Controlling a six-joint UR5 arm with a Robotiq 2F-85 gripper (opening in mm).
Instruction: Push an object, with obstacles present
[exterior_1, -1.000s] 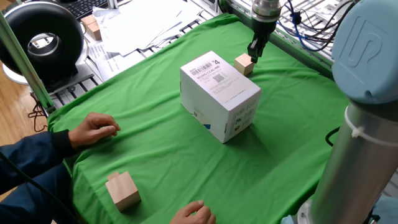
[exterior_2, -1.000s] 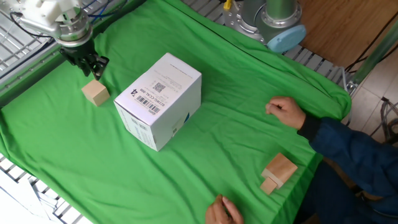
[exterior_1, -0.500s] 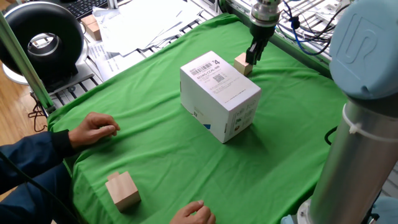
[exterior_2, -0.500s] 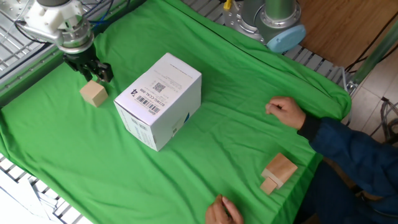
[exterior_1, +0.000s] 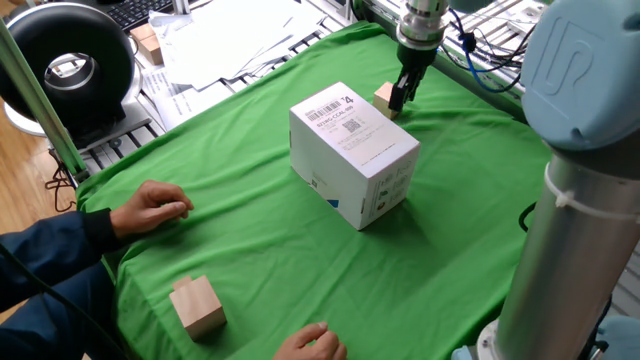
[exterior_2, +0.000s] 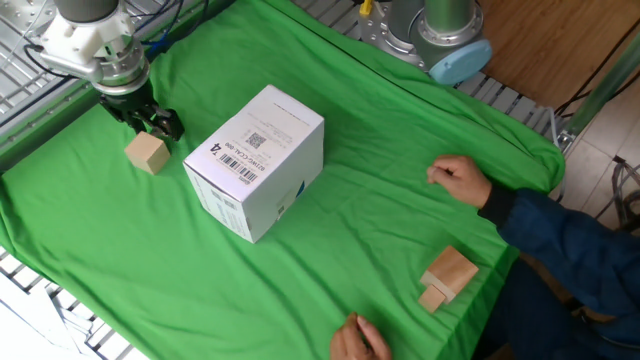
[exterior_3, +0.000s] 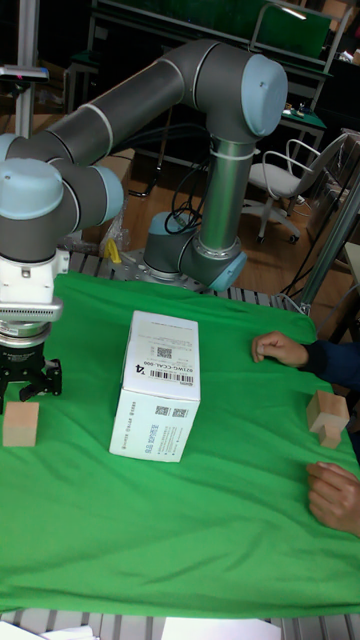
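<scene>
Tall fixed view, hand (exterior_3: 22, 385) partly open and empty beside small cube (exterior_3: 20, 424), white box (exterior_3: 158, 398) nearby.

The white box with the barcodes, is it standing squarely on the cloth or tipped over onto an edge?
Standing squarely. The white box rests flat on the green cloth in every view, its labelled top face level, no edge lifted.

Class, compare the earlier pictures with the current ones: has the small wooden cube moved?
Yes. In the other fixed view the small wooden cube has slid left, away from the unmoved white box, with the gripper beside it.
</scene>
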